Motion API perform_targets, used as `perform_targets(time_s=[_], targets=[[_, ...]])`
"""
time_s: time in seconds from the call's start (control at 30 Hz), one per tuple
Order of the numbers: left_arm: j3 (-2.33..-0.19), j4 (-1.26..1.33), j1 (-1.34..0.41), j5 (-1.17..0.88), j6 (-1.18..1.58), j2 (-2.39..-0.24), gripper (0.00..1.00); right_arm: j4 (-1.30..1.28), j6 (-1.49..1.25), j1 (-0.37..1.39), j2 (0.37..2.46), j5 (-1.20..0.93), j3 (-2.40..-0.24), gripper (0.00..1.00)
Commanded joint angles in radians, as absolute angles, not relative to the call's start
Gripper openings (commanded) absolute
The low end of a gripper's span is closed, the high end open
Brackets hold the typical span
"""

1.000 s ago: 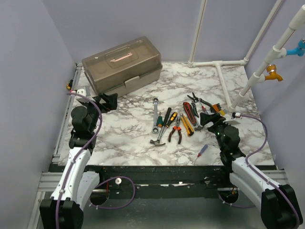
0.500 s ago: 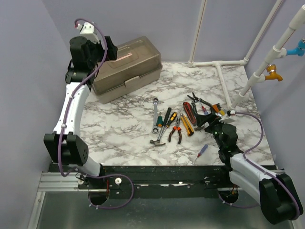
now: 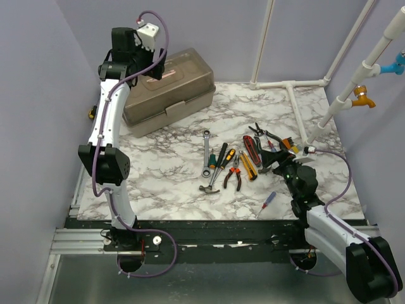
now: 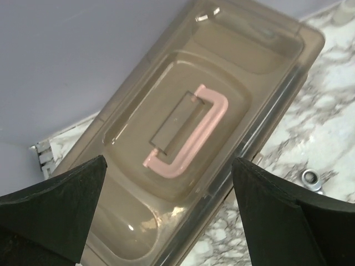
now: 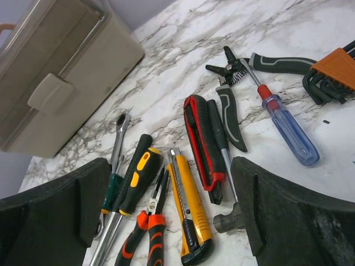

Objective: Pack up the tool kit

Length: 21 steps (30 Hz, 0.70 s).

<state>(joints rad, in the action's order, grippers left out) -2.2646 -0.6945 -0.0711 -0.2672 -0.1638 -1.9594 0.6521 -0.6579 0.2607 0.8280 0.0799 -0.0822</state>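
The beige toolbox (image 3: 171, 95) stands closed at the back left, with its smoky lid and pink handle (image 4: 188, 133). My left gripper (image 3: 154, 64) hangs open and empty above the lid; in its wrist view (image 4: 169, 216) the handle lies between and beyond the fingers. The hand tools lie in a cluster (image 3: 234, 161) mid-table: wrench (image 5: 113, 149), black-yellow screwdriver (image 5: 136, 174), orange pliers (image 5: 147, 233), yellow knife (image 5: 191, 210), red-black knife (image 5: 202, 144), hammer head (image 5: 227, 219), blue screwdriver (image 5: 288, 130). My right gripper (image 3: 278, 166) is open and empty, low beside them (image 5: 169, 221).
A small red-blue screwdriver (image 3: 269, 201) lies alone near the front edge. Grey-handled pliers (image 5: 277, 61) and an orange hex key set (image 5: 335, 69) lie at the cluster's right. White pipes (image 3: 291, 85) run along the back right. Walls close in on the left and at the back.
My left arm has risen from the table's left side and swung over the toolbox lid. The right gripper has barely shifted near the tools.
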Motion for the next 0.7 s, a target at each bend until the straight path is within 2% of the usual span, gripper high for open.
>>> perform_targets(time_s=[0.0,0.1,0.23,0.47,0.53,0.67], targets=[[-2.283,-0.814,-0.146,-0.112,-0.379,-1.996,0.97,0.677,-0.663,0.261,0.846,0.055,-0.088,1.00],[-2.304,-0.812,-0.152,-0.078,-0.387,-2.042,0.92,0.698,-0.659,0.261,0.861,0.047,-0.084,1.00],[-2.363,-0.811,-0.153,-0.036,-0.358,-2.117,0.80,0.730,-0.655,0.261,0.879,0.045,-0.080,1.00],[-2.365,-0.774,-0.163,0.072,-0.372,-2.189,0.80,0.718,-0.645,0.261,0.886,0.063,-0.087,1.00],[-2.365,-0.762,-0.163,0.079,-0.371,-2.197,0.73,0.712,-0.643,0.261,0.878,0.067,-0.087,1.00],[-2.364,-0.743,-0.163,0.067,-0.364,-2.196,0.49,0.709,-0.639,0.261,0.877,0.070,-0.087,1.00]])
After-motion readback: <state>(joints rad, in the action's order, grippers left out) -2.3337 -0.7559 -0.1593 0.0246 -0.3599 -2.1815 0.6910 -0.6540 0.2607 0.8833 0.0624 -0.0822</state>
